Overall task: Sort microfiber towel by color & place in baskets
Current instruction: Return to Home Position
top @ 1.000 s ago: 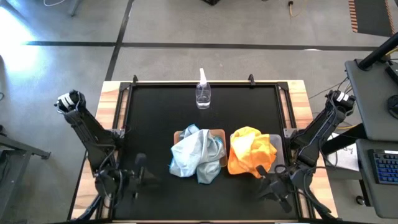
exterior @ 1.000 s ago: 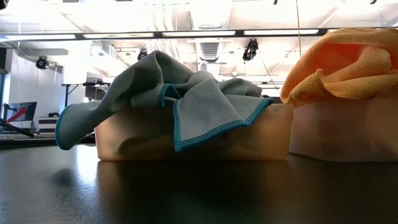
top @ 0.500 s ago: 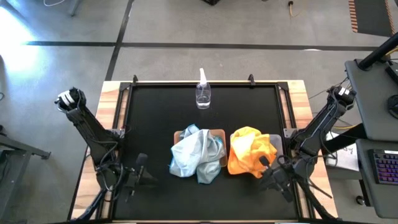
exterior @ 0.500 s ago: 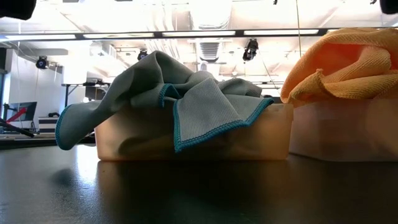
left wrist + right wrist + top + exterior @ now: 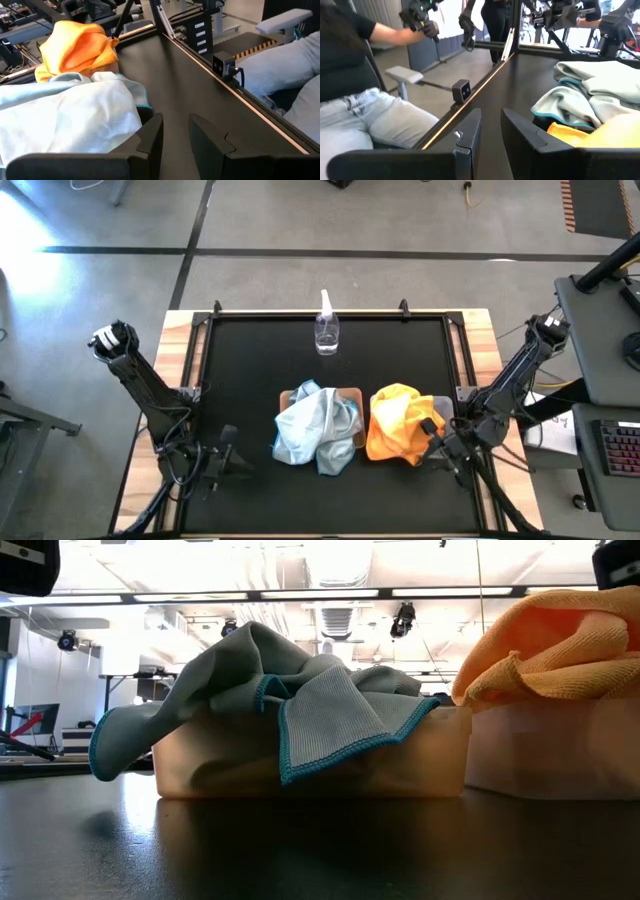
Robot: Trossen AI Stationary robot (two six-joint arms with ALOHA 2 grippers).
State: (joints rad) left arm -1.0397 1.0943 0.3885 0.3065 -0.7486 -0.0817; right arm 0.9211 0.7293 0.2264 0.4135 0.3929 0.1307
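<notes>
Pale blue-grey microfiber towels (image 5: 315, 430) are heaped in the tan basket (image 5: 310, 765) and spill over its near rim and left end. Orange towels (image 5: 400, 423) are piled in the grey basket (image 5: 550, 750) just to its right. My left gripper (image 5: 228, 452) hovers near the table's front edge, left of the blue heap, open with nothing between its fingers (image 5: 176, 122). My right gripper (image 5: 432, 438) hangs at the near right corner of the orange pile, also open and empty (image 5: 491, 117).
A small clear spray bottle (image 5: 326, 330) stands at the far middle of the black table. Bare black surface lies on the left half and along the far side. A seated person (image 5: 350, 65) is beyond the table's rail (image 5: 485, 82).
My right gripper has gone toward the far edge and down, closing in on the orange pile's near right corner. My left gripper has sunk a little by the front edge. The towels and baskets have kept still.
</notes>
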